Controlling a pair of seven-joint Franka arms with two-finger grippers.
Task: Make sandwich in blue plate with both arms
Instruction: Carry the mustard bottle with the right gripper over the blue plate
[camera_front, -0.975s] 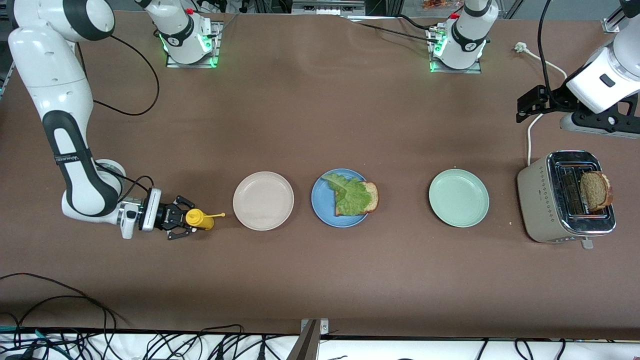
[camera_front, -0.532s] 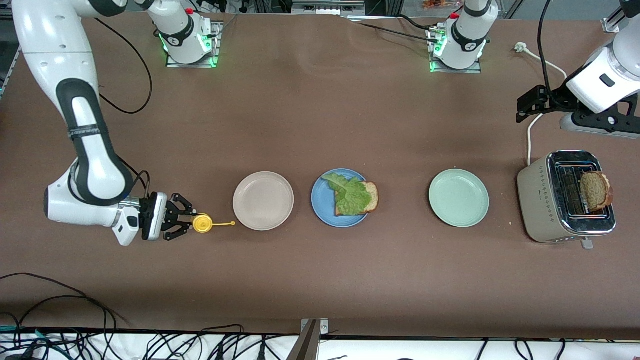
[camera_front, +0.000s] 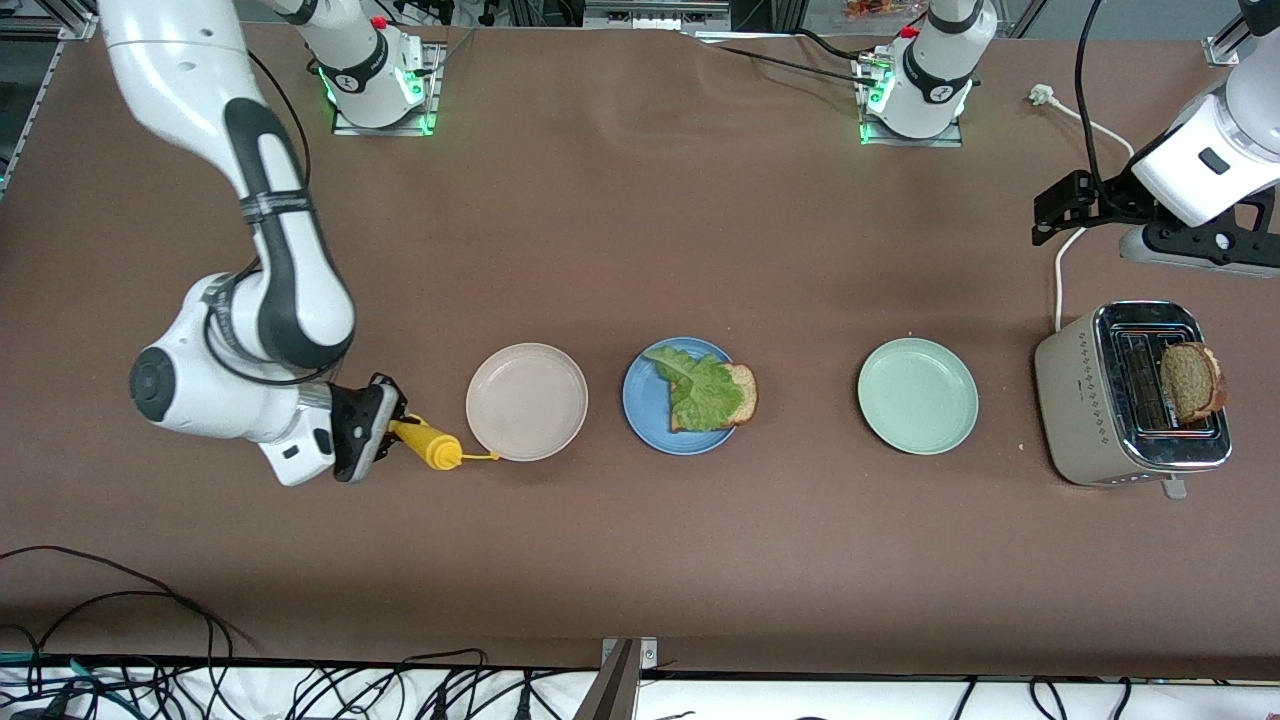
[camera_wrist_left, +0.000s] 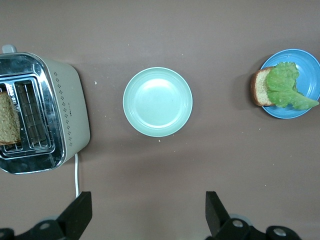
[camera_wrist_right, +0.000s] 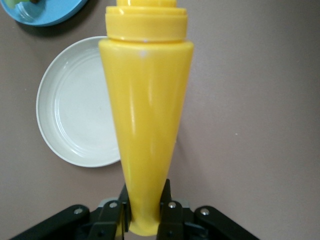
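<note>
1. Counted: three plates, one toaster (camera_front: 1130, 395), one yellow bottle (camera_front: 430, 445).
2. The right gripper (camera_front: 385, 425) pinched the yellow bottle over the table beside the cream plate (camera_front: 527, 402).
3. The blue plate (camera_front: 650, 400), bearing bread and lettuce (camera_front: 705, 390), lay past the cream plate from that gripper.
4. The left gripper (camera_wrist_left: 147, 215) waited, spread wide, above the mint plate (camera_wrist_left: 157, 102).

The blue plate (camera_front: 645, 412), round and shallow-rimmed, lies flat on the bench between a cream plate (camera_front: 527, 401) and a mint-green plate (camera_front: 918, 396). On it rests one brown bread slice (camera_front: 738, 391), overhanging the rim toward the left arm's end, with a ruffled lettuce leaf (camera_front: 698, 388) on top; a second slice (camera_front: 1190, 381) stands in the toaster (camera_front: 1080, 400).
</note>
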